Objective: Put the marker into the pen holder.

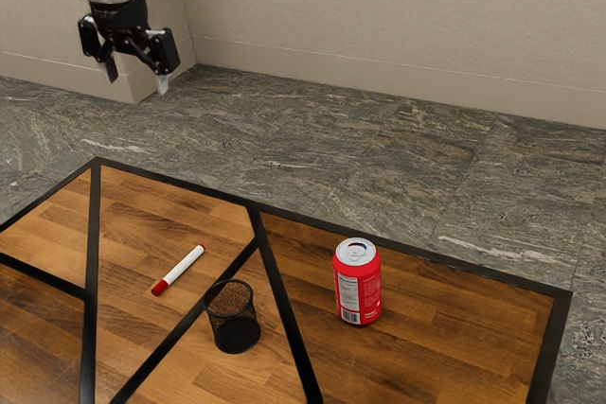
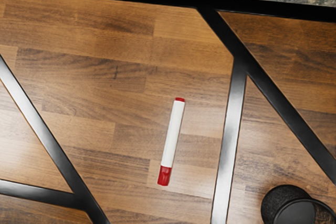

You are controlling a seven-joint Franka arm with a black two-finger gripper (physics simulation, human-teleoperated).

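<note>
Your gripper (image 1: 137,78) hangs high, apparently above the bench (image 1: 204,207), with its two fingers spread apart. The marker (image 1: 178,270) lies flat on the bench, near the upright pen holder (image 1: 236,330); the red can (image 1: 358,286) stands farther from the marker.

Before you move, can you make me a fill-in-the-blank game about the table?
The marker has a white body and a ____ cap.
Of marker and pen holder, the one nearer the red can is the ____.
My gripper has its fingers apart, so it is ____.

Missing words: red; pen holder; open.
</note>
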